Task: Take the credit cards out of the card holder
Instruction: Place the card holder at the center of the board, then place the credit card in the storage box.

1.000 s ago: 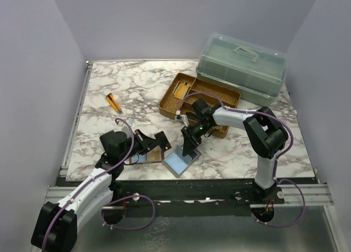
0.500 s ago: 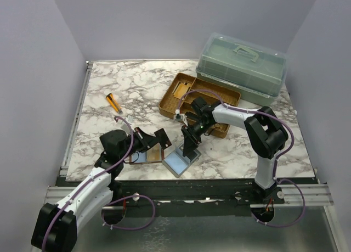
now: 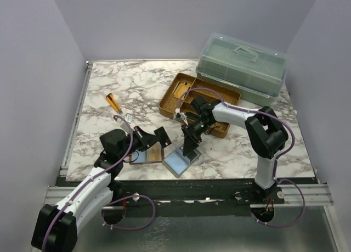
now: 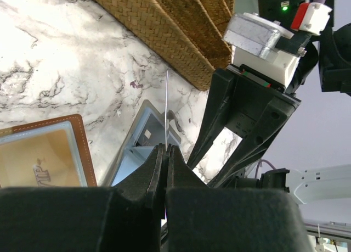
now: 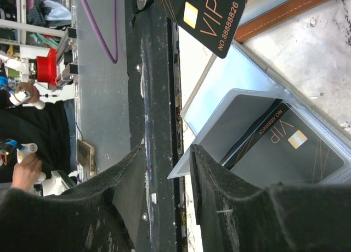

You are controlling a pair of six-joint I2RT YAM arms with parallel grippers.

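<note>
Black VIP card [image 5: 211, 10] is pinched by one edge in the left gripper [image 4: 165, 149], jaws pressed together on it. The card is held clear of the table and is seen edge-on as a thin line in the left wrist view. It is held just above the far right corner of the card holder [image 3: 147, 155].

The card holder is laid open and flat on the marble table [image 3: 109, 82] near the front edge, just ahead of the left gripper. Its tan-orange panel with "VIP" lettering is seen inside a brown leather border.

Blue-grey folder [image 3: 180, 163] is laid open just right of the card holder. A second dark VIP card [image 5: 285, 147] is seen tucked in its pocket.

The right gripper [image 5: 167, 153] is pointed down over the folder's edge, jaws spread part way, nothing pinched. Contact with the folder cannot be told.

Wicker tray [image 3: 167, 110] is located just behind the right gripper. Lidded plastic box [image 3: 241, 62] is set at the far right. Orange-handled tool [image 3: 113, 102] is lying well apart on the left.
</note>
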